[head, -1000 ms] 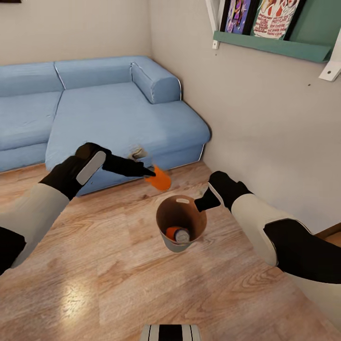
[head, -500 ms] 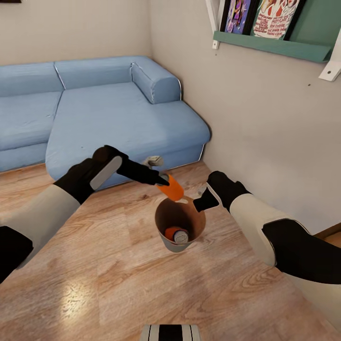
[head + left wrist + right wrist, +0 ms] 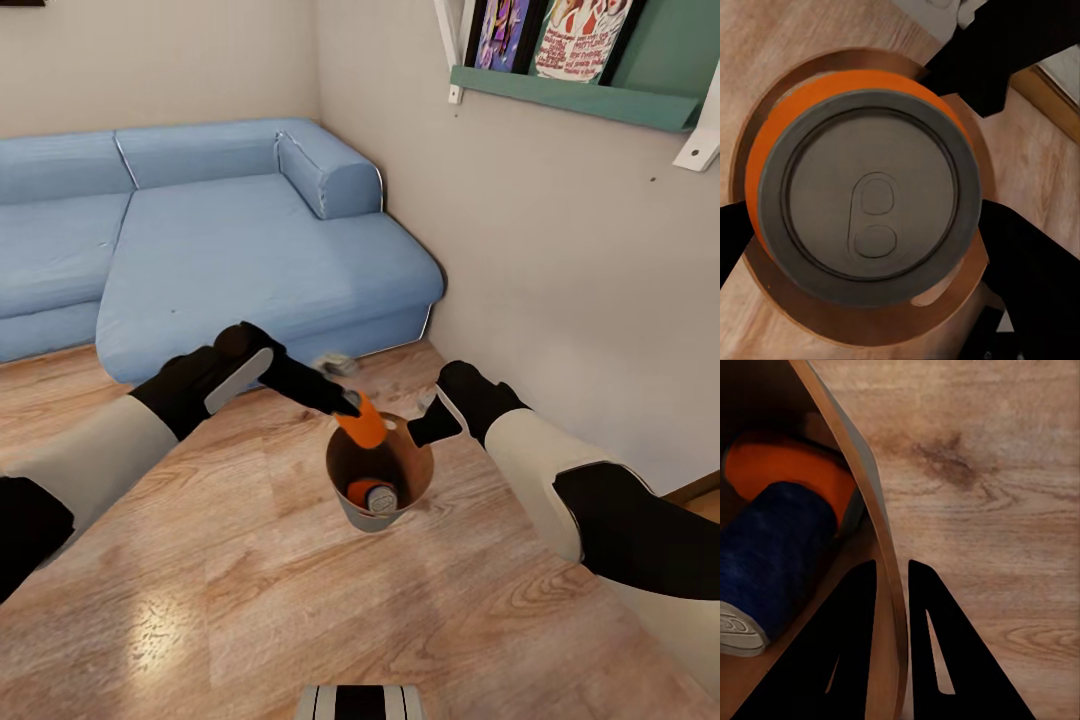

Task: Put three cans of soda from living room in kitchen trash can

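orange can (image 3: 364,421) pinched in left claw (image 3: 352,408) over bin (image 3: 352,512) | right claw (image 3: 891,585) pinching bin rim | no legible writing

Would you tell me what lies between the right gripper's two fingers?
The bucket's thin rim wall runs between the right gripper's fingers, seen in the right wrist view.

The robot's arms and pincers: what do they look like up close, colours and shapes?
Each arm has a pale cream forearm shell ending in a black wrist, with a black upper section. The left wrist carries a light grey oval panel. The left pincer and right pincer are matte black, with flat, tapering, pointed fingers.
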